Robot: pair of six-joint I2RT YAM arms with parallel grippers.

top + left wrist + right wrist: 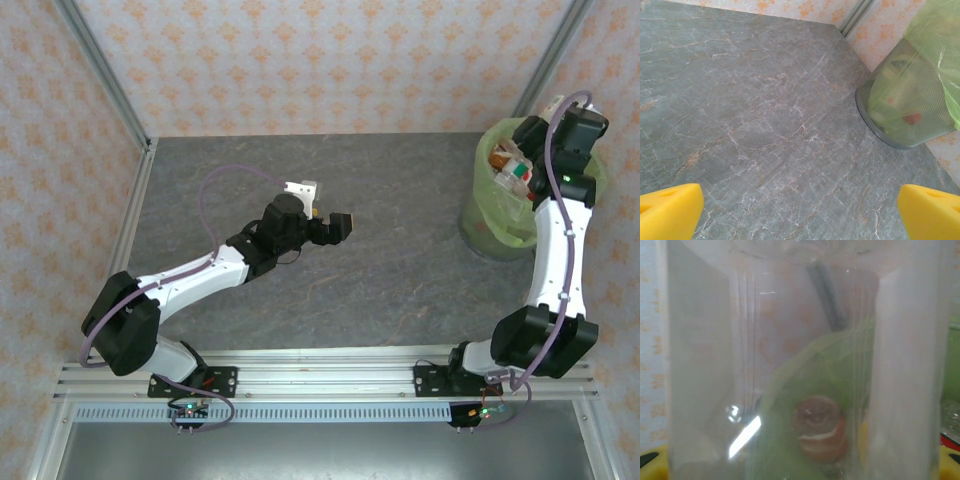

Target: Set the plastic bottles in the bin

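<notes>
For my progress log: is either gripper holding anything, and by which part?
The right gripper holds a clear plastic bottle by its body, above the bin. The left gripper is open and empty.

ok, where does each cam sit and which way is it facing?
Top external: above and behind the bases, looking down at the table; both arms show, left gripper mid-table, right gripper over the bin.
Left wrist: looks across the table toward the bin; yellow fingertips at the bottom corners.
Right wrist: clear bottle against the lens, green bag behind, yellow fingertips at the corners.
Shared: top and left wrist both show the bin.
</notes>
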